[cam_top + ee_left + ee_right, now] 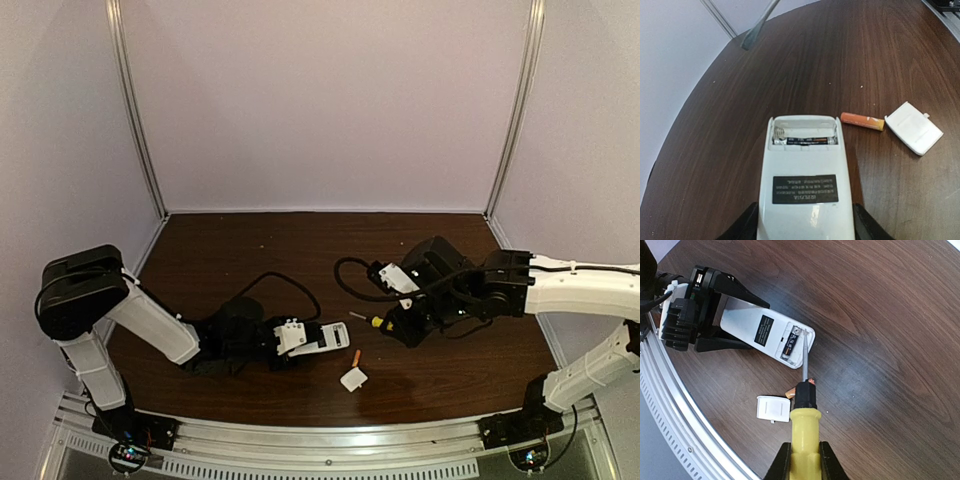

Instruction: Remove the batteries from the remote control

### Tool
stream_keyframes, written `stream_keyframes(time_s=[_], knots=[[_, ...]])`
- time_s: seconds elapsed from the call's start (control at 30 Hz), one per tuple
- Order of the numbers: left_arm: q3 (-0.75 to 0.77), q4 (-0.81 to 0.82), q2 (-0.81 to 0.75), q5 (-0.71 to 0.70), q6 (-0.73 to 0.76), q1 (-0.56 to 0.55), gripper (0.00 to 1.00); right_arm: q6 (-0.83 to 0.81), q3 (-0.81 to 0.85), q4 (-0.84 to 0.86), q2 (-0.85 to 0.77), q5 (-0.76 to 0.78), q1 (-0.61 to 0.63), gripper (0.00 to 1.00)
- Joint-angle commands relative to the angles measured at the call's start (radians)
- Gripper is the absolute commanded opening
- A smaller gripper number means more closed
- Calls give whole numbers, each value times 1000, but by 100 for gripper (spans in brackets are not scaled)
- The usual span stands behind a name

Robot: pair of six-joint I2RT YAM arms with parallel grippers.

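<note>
The remote control [805, 200] lies white back up with its dark label showing, and my left gripper [805, 231] is shut on its sides. Its battery compartment is open and one dark battery [805, 141] lies inside. An orange battery [862, 121] lies on the table beside the small white cover [913, 128]. My right gripper [804, 462] is shut on the yellow-handled screwdriver [804, 432]. The screwdriver's thin shaft reaches over the open compartment of the remote [767, 332]. In the top view the remote [325, 338], the orange battery [356, 357] and the cover [353, 378] sit between the arms.
A black cable [290, 285] loops in the air above the left gripper [303, 340]. An aluminium rail [320, 440] runs along the near edge and also shows in the right wrist view [670, 405]. Walls and frame posts close off the back.
</note>
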Motion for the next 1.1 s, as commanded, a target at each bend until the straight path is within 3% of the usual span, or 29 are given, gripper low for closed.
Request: stream_keyframes(time_s=[0.0,0.17,0.7,0.8,1.07], knots=[[32,-21,13,155,-39,30,0,17,-59,130,-64,9,1,0],[47,-46,26,238,-60,69,0,20,-123,213,-85,-18,1,0],[88,-89,96,250,-47,95,0,48,-228,339,-118,-54,3,0],[95,-96,107,256,-45,97,5,48,-230,348,-117,-56,4,0],[91,-88,114,257,-41,109,37,55,-241,372,-110,-63,5,0]])
